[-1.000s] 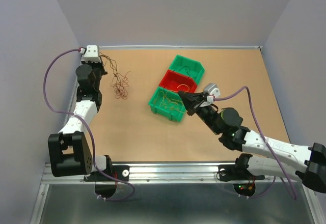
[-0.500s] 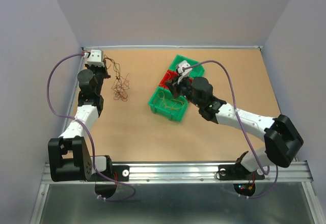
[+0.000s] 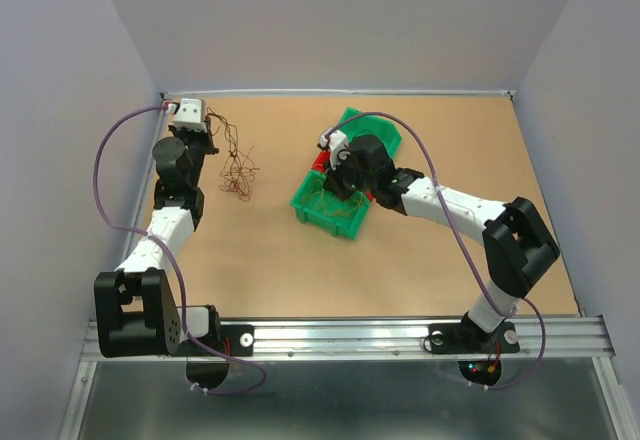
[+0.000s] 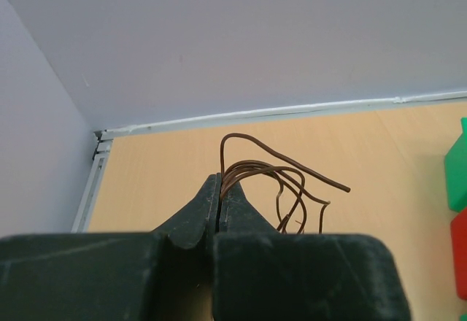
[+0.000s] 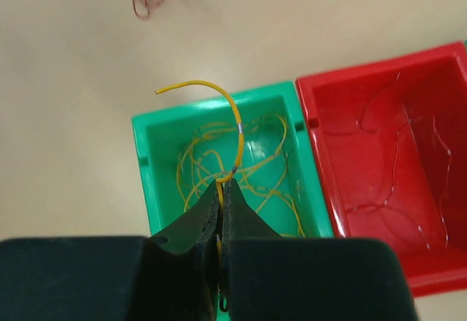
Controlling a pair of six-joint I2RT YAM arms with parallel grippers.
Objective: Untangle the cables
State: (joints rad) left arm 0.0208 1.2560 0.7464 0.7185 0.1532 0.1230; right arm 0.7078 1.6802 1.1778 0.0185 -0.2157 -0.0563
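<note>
The left arm (image 3: 165, 222) is extending along the worktop's left edge, the left pincer (image 4: 220, 188) pinching brown cables (image 4: 270, 169). The right arm (image 3: 452, 205) is folding leftward at its elbow, the right pincer (image 5: 221, 195) clamping a yellow cable (image 5: 238, 128).

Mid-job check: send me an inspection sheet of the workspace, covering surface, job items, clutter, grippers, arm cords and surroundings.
Surface: tan table, no spills seen.
Job's things: red-brown tangle hanging from left gripper; yellow cables in near green bin; thin strands in red bin; far green bin partly hidden by right arm.
Clutter: nothing seen.
Grippers: left gripper shut on brown cables; right gripper shut on a yellow cable above the near green bin.
Cables: purple cords arc off both arms; no snag seen.
Surroundings: grey walls on three sides; metal rail at near edge.
</note>
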